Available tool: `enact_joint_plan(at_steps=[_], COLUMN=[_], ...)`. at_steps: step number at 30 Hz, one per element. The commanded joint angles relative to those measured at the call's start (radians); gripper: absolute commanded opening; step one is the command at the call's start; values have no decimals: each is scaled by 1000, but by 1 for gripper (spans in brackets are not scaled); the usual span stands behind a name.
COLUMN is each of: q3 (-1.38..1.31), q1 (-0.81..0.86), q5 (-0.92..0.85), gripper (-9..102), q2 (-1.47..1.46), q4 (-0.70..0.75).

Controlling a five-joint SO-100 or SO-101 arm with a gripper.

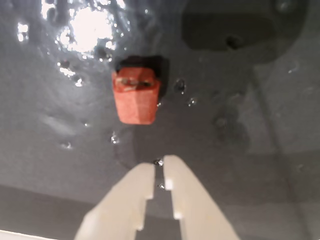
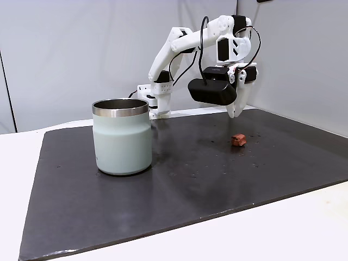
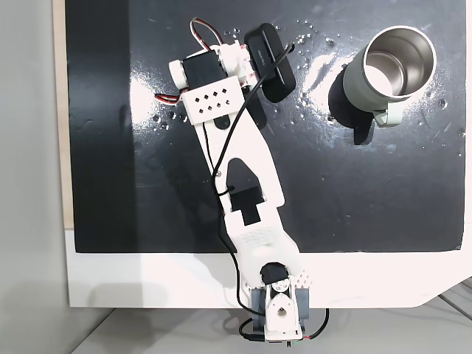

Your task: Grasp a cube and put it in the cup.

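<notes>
One cube point(image 1: 136, 98) lies on the dark mat point(image 2: 217, 174) just ahead of the hand point(image 1: 159, 166) in the wrist view, apart from it, with no clear long axis. The hand hangs above it with its white fingers point(image 1: 131, 192) nearly together and nothing between them. One cup point(image 2: 122, 136) stands upright well away from the hand, on the same mat over the white counter point(image 2: 304, 223).

The white arm reaches forward, its end effector point(image 1: 159, 170) hanging empty, fingers nearly together, pointing down.
</notes>
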Motion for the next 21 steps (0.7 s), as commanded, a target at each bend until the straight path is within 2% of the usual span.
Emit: enact_joint_plan(at_steps=[1, 3, 5, 9, 21], q3=[-58, -60, -66, -69, -106], q1=[-11, -5, 9, 29, 35], q5=[-6, 15, 44, 52, 46], gripper=[0, 2, 11, 21, 26], q2=[21, 18, 18, 5, -84], q4=[6, 5, 2, 2, 21])
